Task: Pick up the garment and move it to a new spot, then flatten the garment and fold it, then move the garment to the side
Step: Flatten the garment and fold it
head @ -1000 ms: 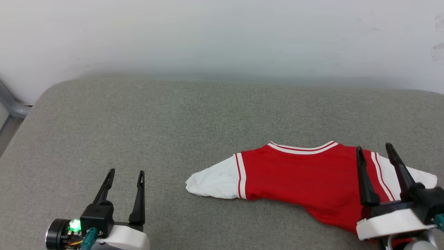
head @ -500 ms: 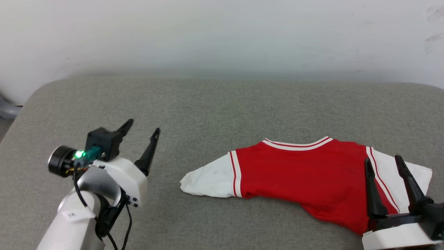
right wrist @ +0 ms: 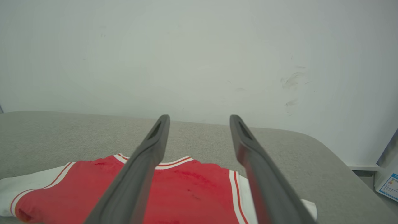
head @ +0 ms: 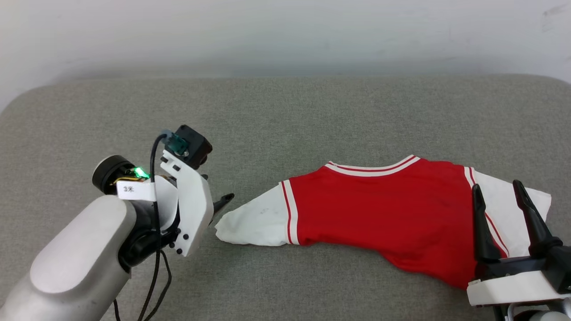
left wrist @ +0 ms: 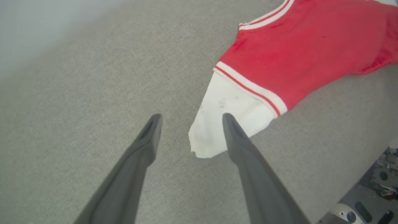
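The bright red jersey T-shirt with white sleeves [head: 379, 214] lay on the grey fabric tabletop [head: 267, 116], right of middle. My left hand [left wrist: 191, 115], spread, pointed at one sleeve's tip [left wrist: 211, 124]; my right hand [head: 497, 185] hung spread above the other side. I judged it best to pinch just the edge of the cuff.

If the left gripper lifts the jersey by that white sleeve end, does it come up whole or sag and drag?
Probably floppy: the garment lies limp and rumpled, so the white sleeve would rise first with the body trailing. Likely light, being thin cloth. It may drag rather than slide on the coarse grey cushion.
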Tool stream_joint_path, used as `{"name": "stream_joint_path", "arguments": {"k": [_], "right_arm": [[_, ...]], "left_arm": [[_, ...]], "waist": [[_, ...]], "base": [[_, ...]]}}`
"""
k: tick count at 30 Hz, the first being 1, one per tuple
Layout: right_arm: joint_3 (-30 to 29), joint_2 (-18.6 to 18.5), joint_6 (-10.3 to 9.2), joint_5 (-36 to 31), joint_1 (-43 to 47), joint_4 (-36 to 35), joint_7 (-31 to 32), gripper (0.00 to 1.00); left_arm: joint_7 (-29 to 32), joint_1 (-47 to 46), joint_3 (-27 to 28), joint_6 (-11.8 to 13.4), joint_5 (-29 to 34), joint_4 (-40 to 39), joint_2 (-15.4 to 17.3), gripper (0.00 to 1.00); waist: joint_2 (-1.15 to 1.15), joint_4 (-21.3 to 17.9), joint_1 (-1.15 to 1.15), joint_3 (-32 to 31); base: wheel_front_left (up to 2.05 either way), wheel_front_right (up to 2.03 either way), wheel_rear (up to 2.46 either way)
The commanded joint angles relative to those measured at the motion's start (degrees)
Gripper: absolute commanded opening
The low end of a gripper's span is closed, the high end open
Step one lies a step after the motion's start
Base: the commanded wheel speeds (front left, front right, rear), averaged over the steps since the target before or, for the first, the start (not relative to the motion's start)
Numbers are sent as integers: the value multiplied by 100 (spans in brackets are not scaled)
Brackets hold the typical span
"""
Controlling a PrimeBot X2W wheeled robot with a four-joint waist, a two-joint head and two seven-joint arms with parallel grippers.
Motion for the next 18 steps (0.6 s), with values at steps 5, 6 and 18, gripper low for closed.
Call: {"name": "stream_joint_path", "arguments": {"k": [5,6,18], "right_arm": [[28,18,-6,-28,-293,-21,-12,100],[14,17,-6,-27,-330,-29,-13,100],[-36,18,-6,-46,-636,-71,-13,100]], "left_arm": [[363,-615,-1040,2,-282,374,248,100],[370,-680,-1168,2,-305,457,266,100],[293,-938,-2428,0,-739,1447,435,100]], "waist": [[0,-233,0,402],[0,-258,0,453],[0,-500,0,859]], "base": [[0,0,0],[0,0,0],[0,0,0]]}}
